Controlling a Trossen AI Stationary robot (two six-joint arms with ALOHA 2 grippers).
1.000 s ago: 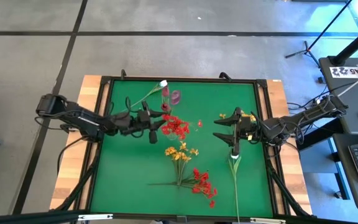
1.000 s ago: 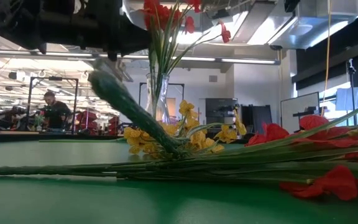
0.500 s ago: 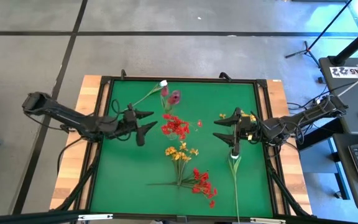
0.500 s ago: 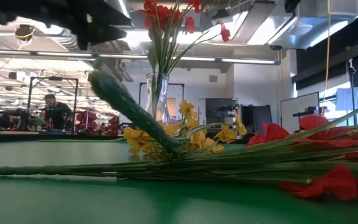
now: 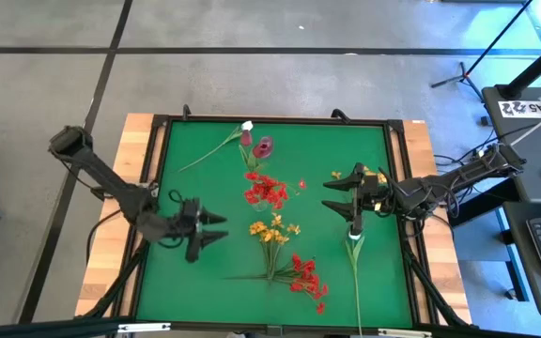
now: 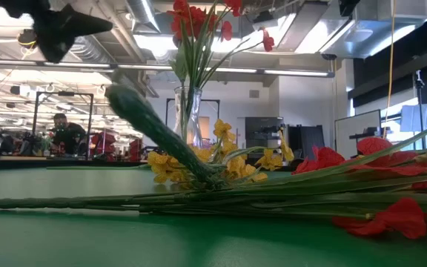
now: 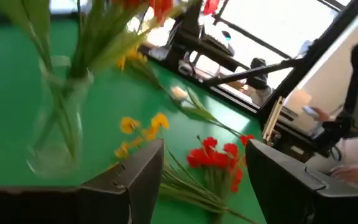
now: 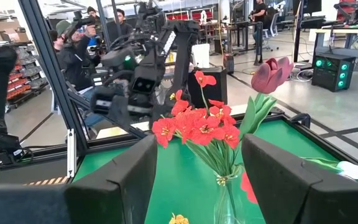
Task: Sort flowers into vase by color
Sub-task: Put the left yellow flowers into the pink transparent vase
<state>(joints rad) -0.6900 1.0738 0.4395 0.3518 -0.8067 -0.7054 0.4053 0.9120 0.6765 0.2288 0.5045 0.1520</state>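
A glass vase [image 8: 226, 200] stands mid-table and holds a bushy red spray [image 5: 266, 191] and a dark red-pink bud [image 5: 263, 145]. On the green mat lie a white bud [image 5: 247, 125] at the far side, a yellow-orange spray [image 5: 270, 230], a red spray [image 5: 306, 277] and a second white bud [image 5: 353, 242]. My left gripper [image 5: 216, 229] hangs open above the mat, left of the yellow spray, with nothing between its fingers. Right of the vase, my right gripper [image 5: 331, 193] is open, pointing at the vase, and also holds nothing.
A black frame [image 5: 153, 188] borders the green mat. A small yellow piece [image 5: 374, 176] sits by my right wrist. The second white bud's long stem [image 5: 357, 300] runs to the near edge. People and machines show in the room behind the table.
My left gripper has drawn back from the vase's red spray toward the table's near left, rolling as it went, and its fingers stand wider apart than before. The flowers in the vase stay in place. My right arm has kept still.
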